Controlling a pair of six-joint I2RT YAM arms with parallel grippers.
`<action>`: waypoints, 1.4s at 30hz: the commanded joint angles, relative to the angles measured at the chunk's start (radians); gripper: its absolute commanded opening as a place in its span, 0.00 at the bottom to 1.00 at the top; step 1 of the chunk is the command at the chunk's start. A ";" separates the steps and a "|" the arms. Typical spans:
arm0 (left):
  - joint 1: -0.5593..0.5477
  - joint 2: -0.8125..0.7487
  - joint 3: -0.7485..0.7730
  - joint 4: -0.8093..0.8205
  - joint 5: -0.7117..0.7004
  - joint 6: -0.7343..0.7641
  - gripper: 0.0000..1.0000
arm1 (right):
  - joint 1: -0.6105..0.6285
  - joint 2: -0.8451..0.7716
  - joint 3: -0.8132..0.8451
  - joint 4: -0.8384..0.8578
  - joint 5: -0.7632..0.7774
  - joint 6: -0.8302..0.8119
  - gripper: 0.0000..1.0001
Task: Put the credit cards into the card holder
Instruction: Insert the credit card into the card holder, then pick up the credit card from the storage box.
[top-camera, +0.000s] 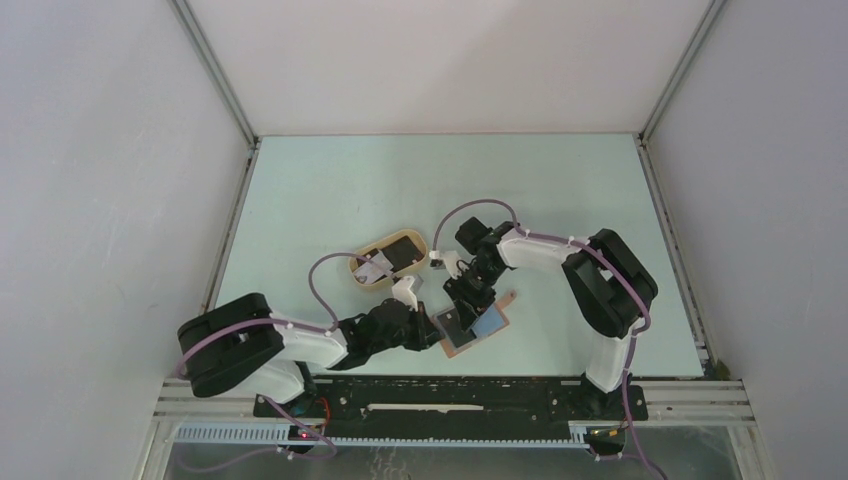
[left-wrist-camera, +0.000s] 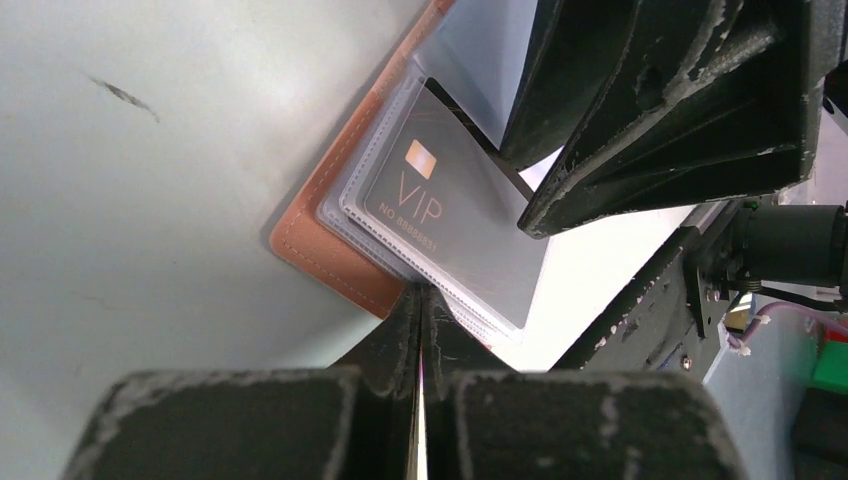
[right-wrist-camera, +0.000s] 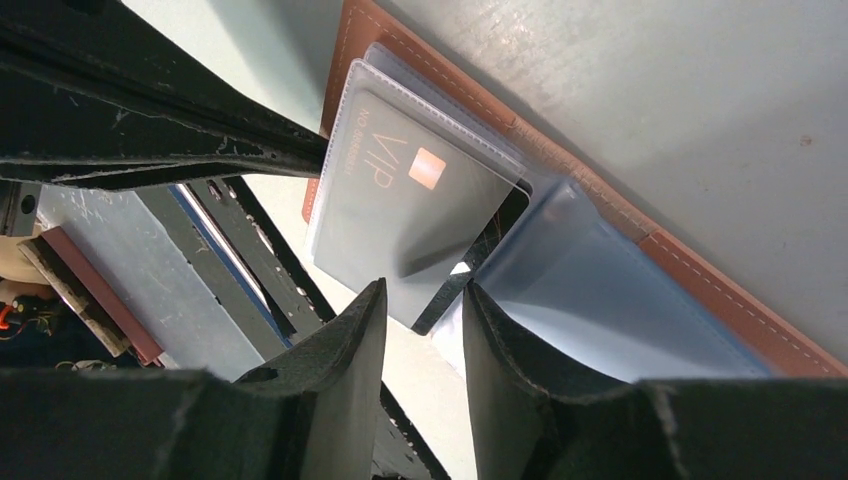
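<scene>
The card holder (top-camera: 492, 322) lies open near the table's front edge, brown leather (left-wrist-camera: 320, 235) outside, pale blue pockets (right-wrist-camera: 620, 300) inside. A dark grey credit card (left-wrist-camera: 450, 220) marked VIP sits in a clear sleeve on the holder's left half (right-wrist-camera: 400, 200), one dark corner sticking out. My left gripper (left-wrist-camera: 420, 292) is shut, its tips pinched on the edge of the holder's sleeves (top-camera: 437, 335). My right gripper (right-wrist-camera: 425, 295) hovers just over the card (top-camera: 465, 300), open, with the card's protruding corner just beyond its tips and nothing between the fingers.
A tan oval tray (top-camera: 356, 275) stands behind and left of the holder, with a dark card (top-camera: 400, 252) and a pale card (top-camera: 372, 268) in it. The black base rail (top-camera: 450, 395) runs along the near edge, close to the holder.
</scene>
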 joint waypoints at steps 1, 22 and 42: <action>-0.004 0.029 0.036 0.007 0.031 -0.005 0.01 | 0.027 -0.009 0.040 0.009 -0.019 -0.009 0.42; 0.019 -0.412 0.196 -0.660 -0.273 0.260 0.23 | -0.177 -0.396 0.066 -0.092 -0.119 -0.213 0.48; 0.425 -0.515 0.266 -0.576 -0.168 0.337 0.60 | -0.257 -0.505 0.219 -0.018 -0.374 -0.159 0.61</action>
